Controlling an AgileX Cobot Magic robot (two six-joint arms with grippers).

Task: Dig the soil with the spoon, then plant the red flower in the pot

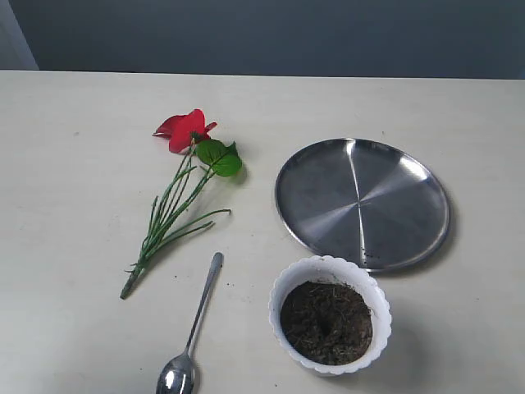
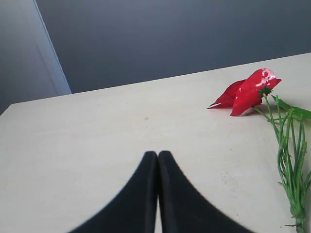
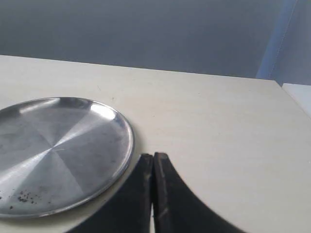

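Btw spoon (image 1: 202, 302) & pot (image 1: 328, 267): open gap

No readable text, labels, brands or numbers in any view. Nothing legible on pot (image 1: 326, 264), spoon (image 1: 201, 308) or steel plate (image 1: 328, 197).

red flower (image 1: 188, 130), white pot (image 1: 330, 268), dark brown soil (image 1: 326, 322)
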